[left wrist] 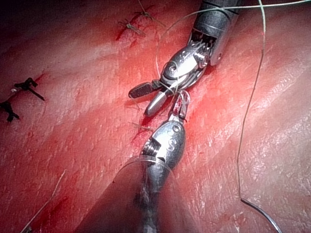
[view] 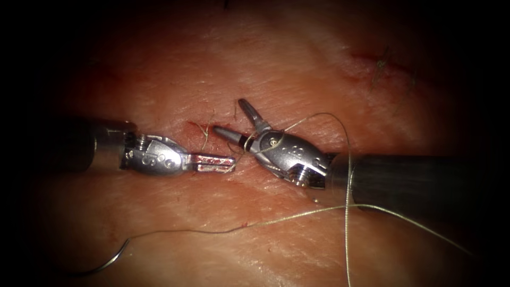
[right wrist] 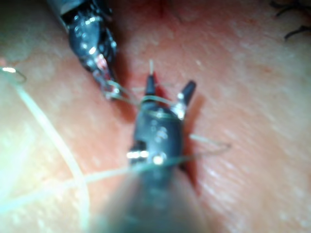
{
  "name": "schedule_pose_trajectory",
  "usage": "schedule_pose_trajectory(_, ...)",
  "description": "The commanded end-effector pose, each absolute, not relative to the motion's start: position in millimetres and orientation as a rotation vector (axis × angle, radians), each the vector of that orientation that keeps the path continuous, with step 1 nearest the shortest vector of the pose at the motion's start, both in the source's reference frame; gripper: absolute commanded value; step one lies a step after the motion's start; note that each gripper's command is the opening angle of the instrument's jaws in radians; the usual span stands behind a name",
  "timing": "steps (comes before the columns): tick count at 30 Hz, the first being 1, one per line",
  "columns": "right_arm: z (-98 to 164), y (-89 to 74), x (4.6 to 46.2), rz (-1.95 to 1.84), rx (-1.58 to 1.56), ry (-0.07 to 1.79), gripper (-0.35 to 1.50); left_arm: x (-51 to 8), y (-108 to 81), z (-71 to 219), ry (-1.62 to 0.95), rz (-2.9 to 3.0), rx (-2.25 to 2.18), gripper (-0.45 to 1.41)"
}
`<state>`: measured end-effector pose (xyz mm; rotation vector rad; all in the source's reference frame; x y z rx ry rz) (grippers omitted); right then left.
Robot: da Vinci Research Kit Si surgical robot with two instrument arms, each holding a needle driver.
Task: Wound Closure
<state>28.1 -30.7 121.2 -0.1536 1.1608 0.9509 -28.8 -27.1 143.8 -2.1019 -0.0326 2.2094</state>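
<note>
Left tool: jaws clamping together on thread beside the cut;
Right tool: jaws gaping apart, holding nothing; thread looping round it;
Needle: lying free on tissue, lower left.

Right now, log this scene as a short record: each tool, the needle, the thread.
left tool: jaws shut on the thread, beside the cut
right tool: jaws open, holding nothing, thread draped around its wrist
needle: lying free on the tissue, left of the cut, not in it
thread: runs from the needle across the tissue to the tools
</note>
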Motion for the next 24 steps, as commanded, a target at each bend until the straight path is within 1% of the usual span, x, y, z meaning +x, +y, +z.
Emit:
schedule_pose_trajectory(1, 121.9, -30.6, 28.9, 0.957, -0.151, 1.162, 0.78, -29.3, -27.4, 144.6, -0.042, 2.206, -2.1, -0.45)
schedule_pose_trajectory(8, 122.5, -29.7, 29.7, 0.996, -0.146, 1.156, 0.76, -29.1, -26.9, 145.2, -0.042, 2.209, -2.09, -0.45)
schedule_pose_trajectory(9, 122.6, -29.5, 29.8, 1.002, -0.144, 1.156, 0.73, -29.1, -26.9, 145.2, -0.044, 2.212, -2.088, -0.45)
schedule_pose_trajectory(10, 122.7, -29.5, 29.9, 1.011, -0.136, 1.159, 0.63, -29.1, -26.9, 145.2, -0.044, 2.212, -2.088, -0.45)
schedule_pose_trajectory(11, 122.8, -29.5, 30.0, 1.014, -0.089, 1.171, -0.1, -29.0, -26.9, 145.2, -0.042, 2.212, -2.085, -0.45)
schedule_pose_trajectory(12, 122.9, -29.7, 30.0, 1.001, -0.06, 1.172, -0.35, -28.9, -26.9, 145.2, -0.04, 2.213, -2.083, -0.45)
schedule_pose_trajectory(21, 122.8, -32.3, 30.1, 0.984, -0.056, 1.128, -0.35, -27.3, -26.0, 144.9, -0.031, 2.212, -2.06, -0.45)
schedule_pose_trajectory(24, 121.3, -33.8, 29.7, 0.964, -0.07, 1.134, -0.35, -25.9, -25.2, 144.5, -0.027, 2.211, -2.043, -0.45)
